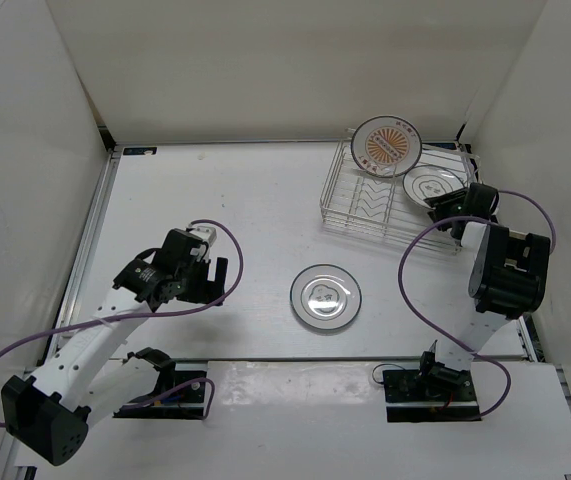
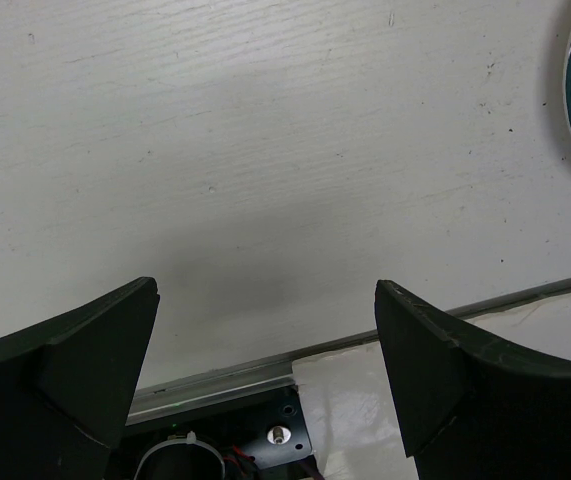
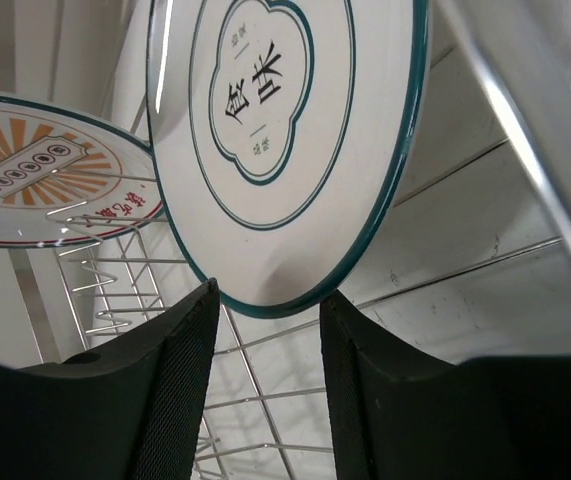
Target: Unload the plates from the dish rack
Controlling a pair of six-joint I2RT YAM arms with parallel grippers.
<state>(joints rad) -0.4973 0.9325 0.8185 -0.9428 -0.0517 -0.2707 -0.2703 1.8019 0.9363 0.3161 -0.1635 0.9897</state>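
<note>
Right tool: fingers apart, clamped on nothing. Lower rim of green-rimmed plate just ahead of tips, in line with gap. Sunburst plate further ahead, to tool's left. Both stand in dish rack.

Left tool: wide apart, empty. Third plate flat on desk, ahead-right of it.

Risks, my judgement: fingers seem to straddle rim's curve, not its thickness, so closing could slip off or knock plate into sunburst one. Tip could snag rack wire.

Hidden: which divider slot holds plate. Cannot tell if tips touch rim.
</note>
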